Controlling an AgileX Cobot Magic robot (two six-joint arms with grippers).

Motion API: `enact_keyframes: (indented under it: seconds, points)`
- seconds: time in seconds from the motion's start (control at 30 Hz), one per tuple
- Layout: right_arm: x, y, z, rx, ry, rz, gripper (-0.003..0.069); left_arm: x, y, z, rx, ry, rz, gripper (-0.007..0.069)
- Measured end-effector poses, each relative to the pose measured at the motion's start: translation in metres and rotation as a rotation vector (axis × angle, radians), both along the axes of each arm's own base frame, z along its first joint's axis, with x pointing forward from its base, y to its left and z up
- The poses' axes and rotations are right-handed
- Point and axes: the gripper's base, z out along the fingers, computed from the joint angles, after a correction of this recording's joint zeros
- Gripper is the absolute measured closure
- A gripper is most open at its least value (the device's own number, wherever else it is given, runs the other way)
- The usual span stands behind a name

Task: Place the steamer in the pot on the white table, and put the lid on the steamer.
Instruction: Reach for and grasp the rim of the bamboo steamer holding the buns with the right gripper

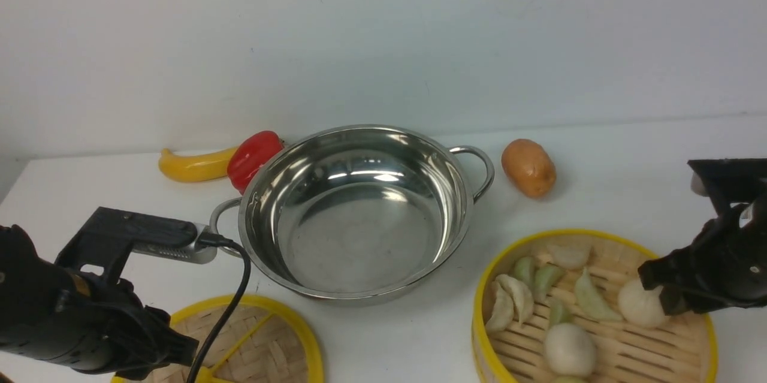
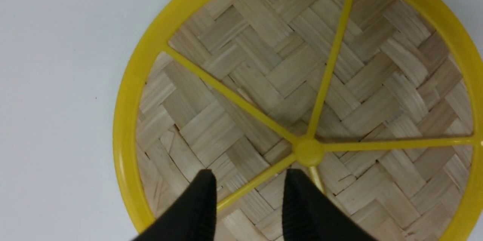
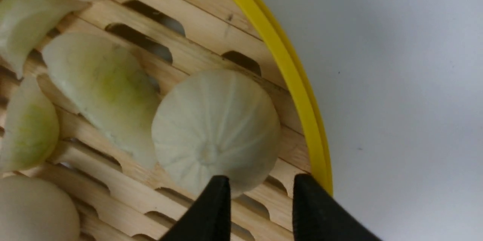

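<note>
**Two claws released, gripping nothing**

Jaws apart, left gripper (image 2: 251,182) is hovering over lid (image 2: 245,56), lower left of front view. The right gripper (image 3: 261,184) is hovering over steamer (image 1: 623,347) near its rim, lower right. Steel pot (image 1: 359,239) is sitting centre on white table (image 1: 629,149).

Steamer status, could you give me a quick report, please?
Left end effector open over lid; right end effector open at steamer rim. Steamer on table, dumplings inside. Pot empty, nothing blocking.

The pot (image 1: 359,233) is polished steel, mirror-glossy. The lid (image 2: 249,67) is matt woven bamboo with a smooth yellow rim, plastic by its look. The steamer (image 3: 196,50) has pale, dry wooden slats. The white table (image 1: 629,191) looks smooth, faintly sheened.
</note>
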Motion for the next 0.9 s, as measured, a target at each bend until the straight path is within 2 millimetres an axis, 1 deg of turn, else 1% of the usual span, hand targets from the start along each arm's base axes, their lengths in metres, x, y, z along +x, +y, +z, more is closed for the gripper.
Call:
enact_keyframes:
  seconds: [0.13,0.3,0.73,0.8,0.9]
  points:
    - [-0.001,-0.001,0.006,-0.014,-0.025,0.007,0.0410,0.001,0.000,0.000,-0.001,-0.013,0.001,0.0383]
    - [-0.002,-0.004,0.006,-0.048,-0.001,0.021,0.0410,0.002,0.000,0.001,-0.001,-0.020,0.001,0.0383]
    - [-0.002,-0.009,0.006,-0.101,-0.003,0.017,0.0410,0.003,0.000,-0.002,-0.002,-0.009,0.002,0.0383]
    - [-0.001,-0.009,0.003,-0.101,0.000,0.017,0.0410,0.004,0.000,-0.004,-0.001,0.001,0.002,0.0383]
    - [0.003,-0.008,-0.011,-0.108,0.042,0.020,0.0410,0.005,-0.001,-0.008,-0.003,0.018,0.004,0.0383]
